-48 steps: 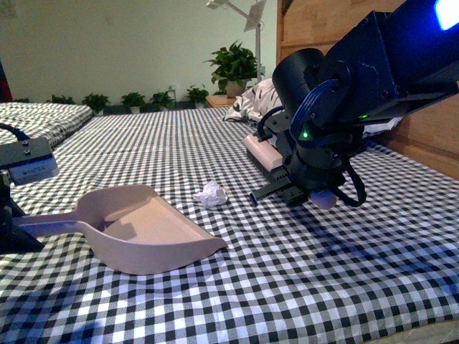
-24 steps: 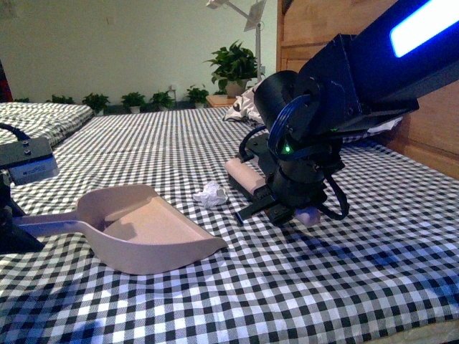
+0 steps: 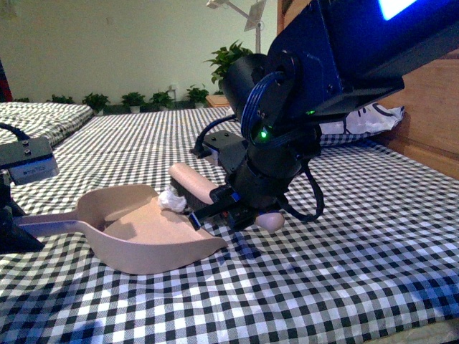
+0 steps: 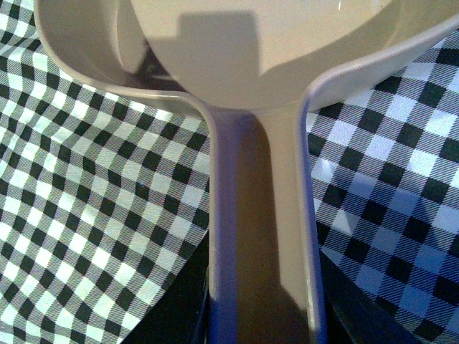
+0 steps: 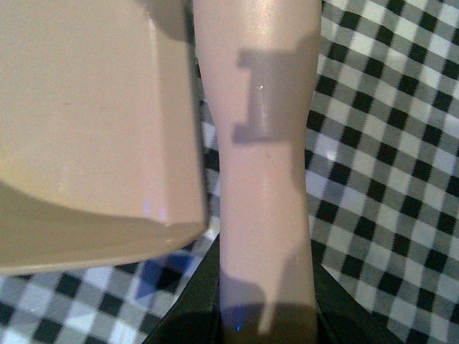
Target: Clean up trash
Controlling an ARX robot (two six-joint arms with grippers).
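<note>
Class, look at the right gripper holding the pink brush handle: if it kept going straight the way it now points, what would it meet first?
Most likely the dustpan. The right gripper points toward its open mouth, brush head leading, with the paper ball at the pan's edge. Depth is uncertain.

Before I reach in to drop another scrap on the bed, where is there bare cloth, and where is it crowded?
Bare checkered cloth lies open in front of the right gripper and far behind the dustpan. It is crowded at the dustpan's mouth, where the paper ball and the pink brush meet.
</note>
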